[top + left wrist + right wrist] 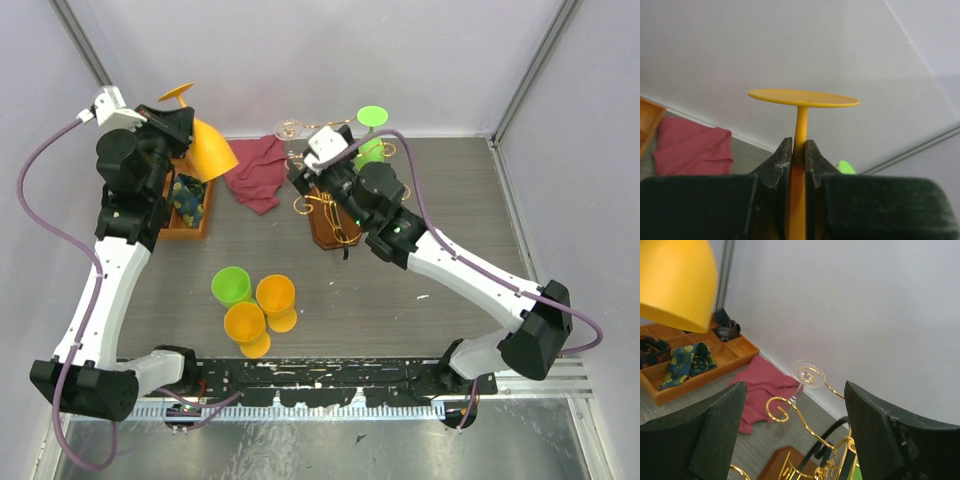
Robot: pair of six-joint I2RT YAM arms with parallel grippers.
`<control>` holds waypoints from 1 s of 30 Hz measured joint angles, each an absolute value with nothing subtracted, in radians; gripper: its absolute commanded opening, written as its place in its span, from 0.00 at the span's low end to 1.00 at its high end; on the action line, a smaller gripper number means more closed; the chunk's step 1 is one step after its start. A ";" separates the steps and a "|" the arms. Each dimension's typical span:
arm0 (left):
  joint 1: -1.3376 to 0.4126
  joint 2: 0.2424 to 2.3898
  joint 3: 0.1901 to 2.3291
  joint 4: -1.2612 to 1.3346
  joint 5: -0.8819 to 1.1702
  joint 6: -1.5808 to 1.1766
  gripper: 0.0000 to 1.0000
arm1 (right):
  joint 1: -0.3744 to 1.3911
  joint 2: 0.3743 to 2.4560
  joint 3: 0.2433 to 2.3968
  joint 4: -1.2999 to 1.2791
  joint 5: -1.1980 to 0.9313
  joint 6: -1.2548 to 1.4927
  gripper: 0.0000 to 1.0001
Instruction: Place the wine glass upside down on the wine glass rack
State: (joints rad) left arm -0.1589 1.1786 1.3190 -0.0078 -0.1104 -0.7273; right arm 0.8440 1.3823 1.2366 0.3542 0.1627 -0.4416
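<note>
My left gripper (188,122) (799,150) is shut on the stem of an orange wine glass (212,150). It holds the glass upside down, high at the back left, with the flat foot (804,98) on top. The gold wire wine glass rack (330,228) (807,422) stands on a brown wooden base at the back middle. A clear glass (290,128) (807,374) and a green glass (371,135) hang on it upside down. My right gripper (303,172) (795,415) is open and empty, just above the rack's curled arms. The orange bowl (675,280) shows at the top left of the right wrist view.
A red cloth (258,172) (765,385) lies left of the rack. A wooden tray (168,222) (747,346) of folded items sits at the back left. A green cup (231,286) and two orange cups (275,295) (245,323) stand at the front middle. Walls close in at the back and sides.
</note>
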 measured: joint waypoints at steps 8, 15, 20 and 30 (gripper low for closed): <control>-0.159 1.118 1.118 0.136 -0.096 -0.377 0.00 | 0.739 1.399 1.385 0.200 0.194 -0.327 0.87; -0.159 1.107 0.953 0.287 0.075 -0.168 0.00 | 0.670 1.398 1.383 0.144 0.201 -0.294 0.87; -0.159 1.109 0.821 0.469 0.196 -0.169 0.00 | 0.649 1.385 1.363 0.134 0.201 -0.293 0.87; -0.235 1.174 0.706 0.746 0.307 -0.242 0.00 | 0.606 1.346 1.338 0.120 0.201 -0.298 0.87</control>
